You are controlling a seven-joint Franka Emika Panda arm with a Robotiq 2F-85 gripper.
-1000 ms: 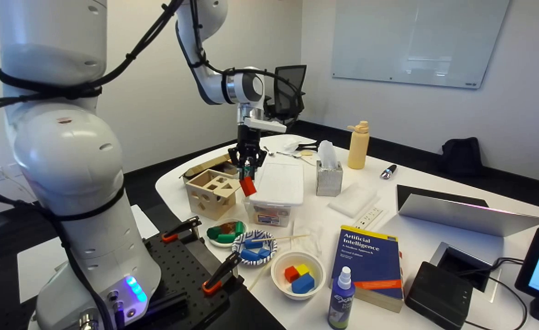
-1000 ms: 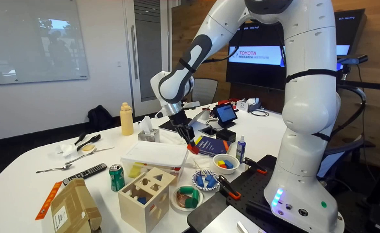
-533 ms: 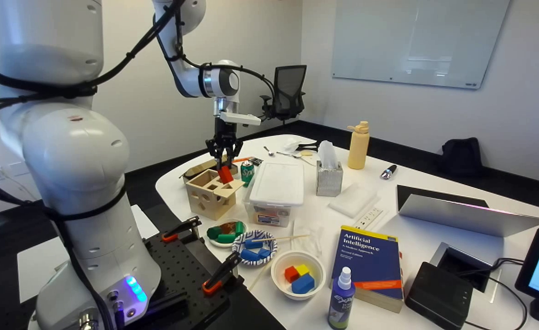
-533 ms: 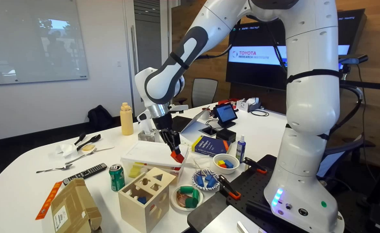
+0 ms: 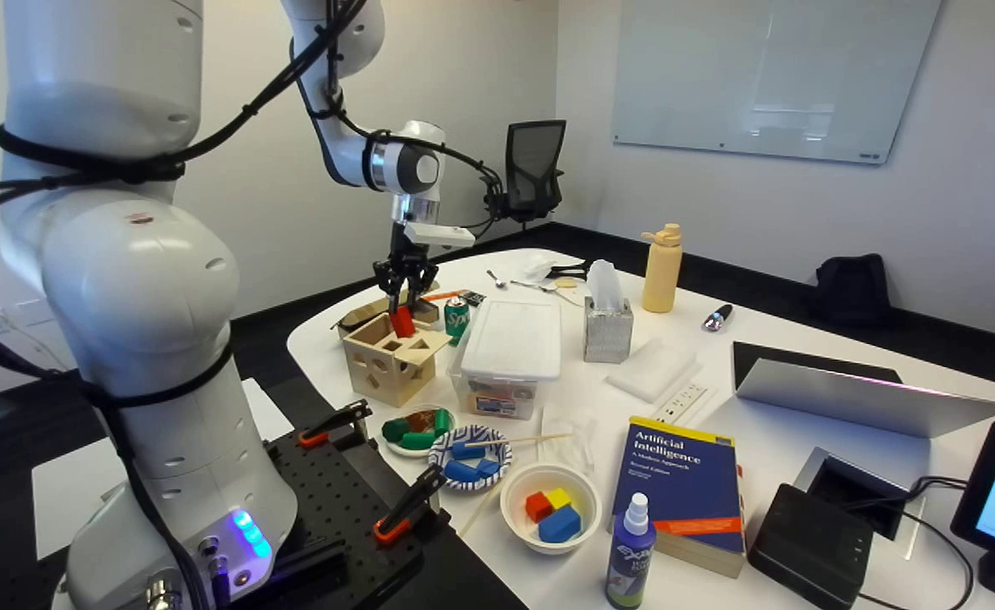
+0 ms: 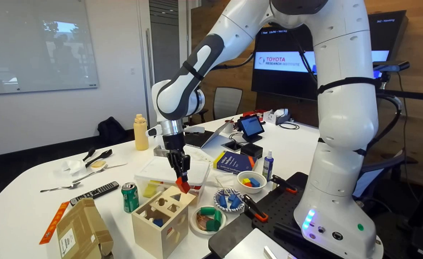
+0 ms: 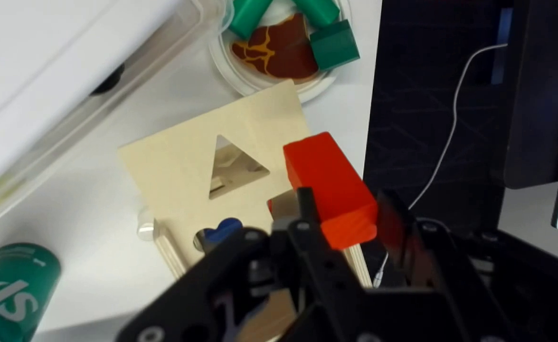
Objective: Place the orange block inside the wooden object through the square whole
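Three blue blocks are lying on a blue-patterned plate and three green blocks on a white plate, near one pale wooden box. One black gripper is clamping an orange-red rectangular block, jaws parted only by its width, above the box's top. In both exterior views the block's long axis is slanting, its lower end pointing down and right.

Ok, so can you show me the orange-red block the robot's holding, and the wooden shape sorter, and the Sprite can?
Orange-red block (image 7: 328, 176): wrist view, on its long face.
Wooden shape sorter (image 6: 149, 234): an exterior view, on its plain side wall.
Sprite can (image 6: 130, 198): an exterior view, on its green side.
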